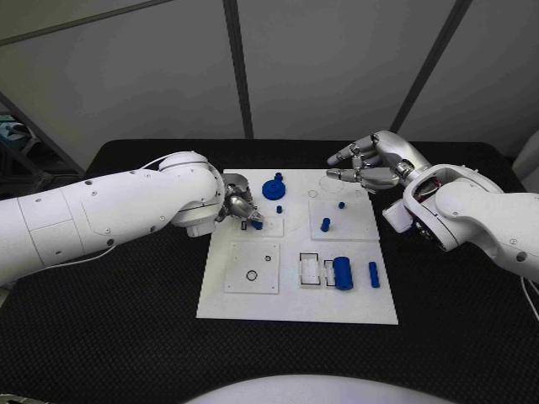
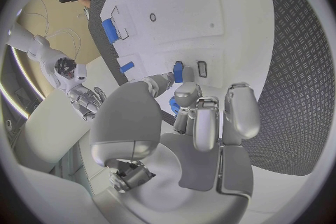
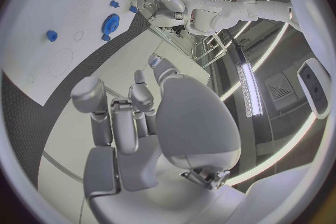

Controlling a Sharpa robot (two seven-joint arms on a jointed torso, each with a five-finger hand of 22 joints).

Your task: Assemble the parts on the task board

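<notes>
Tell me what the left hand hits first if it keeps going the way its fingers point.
Probably the small blue part just past the left hand's fingertips, standing on the board. Another blue piece sits under the fingers; whether they touch it is unclear.

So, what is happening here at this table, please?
A two-armed robot is assembling small blue parts on a white board on a black table. Its left hand is down at the board's far left part, with its fingers closed around a small blue piece. Its right hand hovers near the board's far right corner and holds nothing. A blue gear, a short peg, a thick cylinder and a thin pin sit on the board, away from both hands.
</notes>
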